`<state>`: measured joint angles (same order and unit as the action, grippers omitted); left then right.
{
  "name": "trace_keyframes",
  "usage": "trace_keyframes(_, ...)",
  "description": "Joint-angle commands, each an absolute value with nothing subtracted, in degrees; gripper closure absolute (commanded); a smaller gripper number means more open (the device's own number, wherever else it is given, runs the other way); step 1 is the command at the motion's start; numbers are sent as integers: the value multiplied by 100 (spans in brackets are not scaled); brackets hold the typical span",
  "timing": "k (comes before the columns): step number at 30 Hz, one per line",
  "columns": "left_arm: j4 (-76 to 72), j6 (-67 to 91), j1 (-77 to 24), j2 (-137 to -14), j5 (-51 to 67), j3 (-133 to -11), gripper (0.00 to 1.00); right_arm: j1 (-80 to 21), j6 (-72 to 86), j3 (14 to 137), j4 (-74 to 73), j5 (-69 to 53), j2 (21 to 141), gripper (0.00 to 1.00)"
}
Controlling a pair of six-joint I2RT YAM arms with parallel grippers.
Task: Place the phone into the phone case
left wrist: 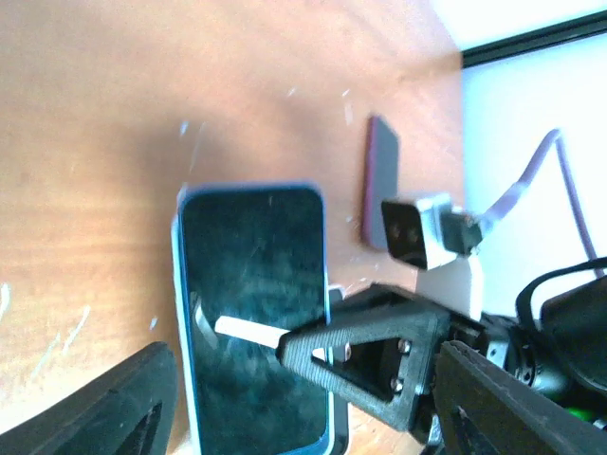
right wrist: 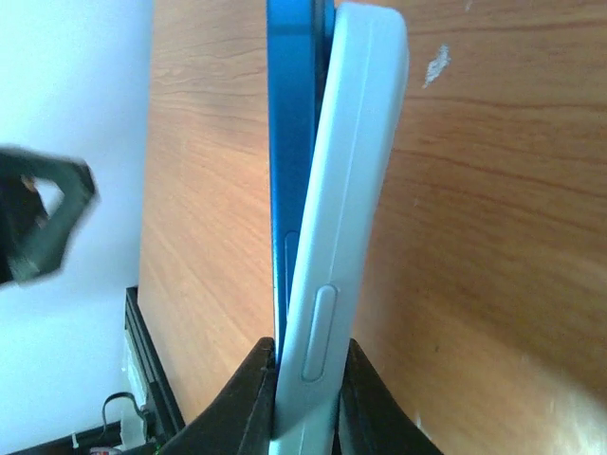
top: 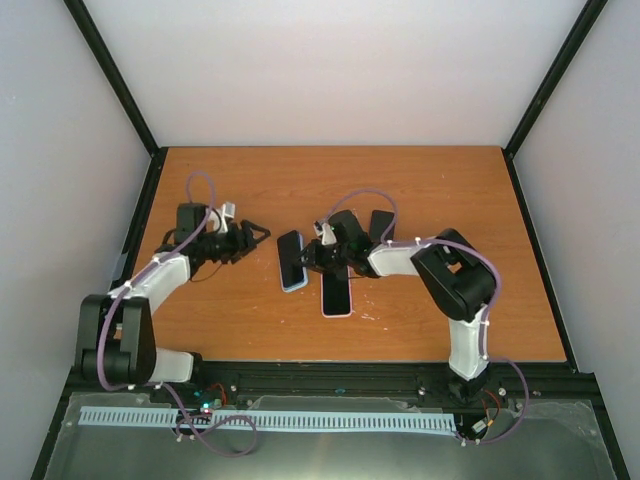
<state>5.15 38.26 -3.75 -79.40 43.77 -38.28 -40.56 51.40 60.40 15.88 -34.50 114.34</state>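
The left claw (top: 258, 236) hangs over the table (top: 430, 190) with its fingers spread wide and nothing between them, its tips pointing at the phone (top: 290, 262) just beside it. The phone has a blue rim and a dark screen. It sits left of the table's middle, clamped together with the case (right wrist: 346, 190) by the right claw (right wrist: 308, 379), which pinches the pair at the middle of one long side. From the right wrist, the pale case lies along the phone's back. It hugs the phone at the pinched spot and splays away from it at the far end. A second phone (top: 337, 295) with a pale rim lies flat just right of the held one. A dark slab (top: 381, 224) lies farther back, beside the right arm.
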Motion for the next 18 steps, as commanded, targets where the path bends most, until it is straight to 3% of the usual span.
trace_keyframes(1,1305,3628,-216,-7338,4346,-4653,21,-4043,4715,5702,1903,-3470,10463,89)
trace_keyframes(3,1433,3517,-211,-7064,4504,-4917,12,-4052,4658,5413,2036,-3438,10027,89)
trace_keyframes(8,1417,3327,-208,-6584,5329,-5334,1,-4065,4347,4868,2163,-3696,8885,89)
trace_keyframes(18,-488,4446,-242,-5918,7476,-4929,5,-4327,3759,4447,2299,-3599,6839,88)
